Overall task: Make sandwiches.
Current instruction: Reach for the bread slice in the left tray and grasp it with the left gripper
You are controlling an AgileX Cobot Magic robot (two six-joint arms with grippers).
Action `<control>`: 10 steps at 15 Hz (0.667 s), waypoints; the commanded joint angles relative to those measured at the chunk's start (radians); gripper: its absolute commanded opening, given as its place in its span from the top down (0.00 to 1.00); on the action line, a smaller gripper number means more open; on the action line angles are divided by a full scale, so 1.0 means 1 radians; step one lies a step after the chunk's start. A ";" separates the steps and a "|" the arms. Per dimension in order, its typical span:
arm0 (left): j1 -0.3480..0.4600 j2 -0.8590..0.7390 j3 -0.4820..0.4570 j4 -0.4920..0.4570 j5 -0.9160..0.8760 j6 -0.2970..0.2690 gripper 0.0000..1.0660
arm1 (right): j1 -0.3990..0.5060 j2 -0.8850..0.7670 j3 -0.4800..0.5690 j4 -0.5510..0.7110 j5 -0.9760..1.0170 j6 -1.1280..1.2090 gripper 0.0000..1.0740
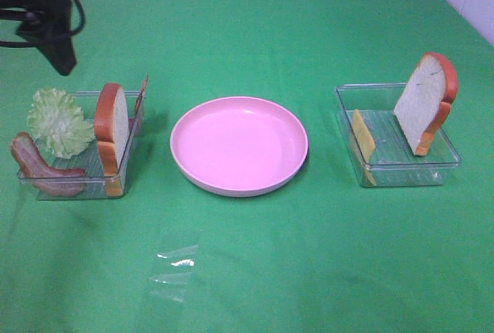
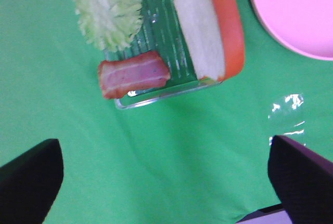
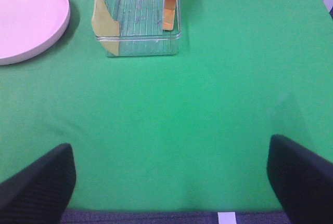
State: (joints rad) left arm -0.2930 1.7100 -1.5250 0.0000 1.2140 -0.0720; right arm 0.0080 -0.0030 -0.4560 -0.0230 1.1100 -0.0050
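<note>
The sandwich parts lie apart in two clear trays. The left tray (image 1: 77, 188) holds pale green lettuce (image 1: 58, 120), a reddish bacon strip (image 1: 42, 167), an upright bread slice (image 1: 112, 128) and a second bacon strip (image 1: 141, 93). The right tray (image 1: 409, 171) holds a yellow cheese slice (image 1: 363, 136) and a leaning bread slice (image 1: 424, 101). The left arm (image 1: 46, 16) is at the far left corner. My left gripper (image 2: 166, 177) is open and empty. My right gripper (image 3: 169, 182) is open and empty, well short of the cheese (image 3: 105, 24); it is out of the exterior high view.
A round pink plate (image 1: 239, 144) with nothing on it sits between the trays. A crumpled piece of clear film (image 1: 177, 263) lies on the green cloth in front of the plate, to its left. A pale wall shows at the far right corner.
</note>
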 commanded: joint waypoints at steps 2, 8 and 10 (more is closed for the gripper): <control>-0.060 0.144 -0.068 0.000 0.100 -0.037 0.05 | 0.000 -0.027 0.003 -0.002 -0.003 -0.006 0.11; -0.072 0.342 -0.108 0.006 0.014 -0.065 0.06 | 0.000 -0.027 0.003 -0.002 -0.003 -0.006 0.11; -0.072 0.370 -0.108 0.007 -0.009 -0.047 0.06 | 0.000 -0.027 0.003 -0.002 -0.003 -0.006 0.11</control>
State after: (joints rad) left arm -0.3590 2.0730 -1.6280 0.0100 1.2070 -0.1210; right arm 0.0080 -0.0030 -0.4560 -0.0230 1.1100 -0.0050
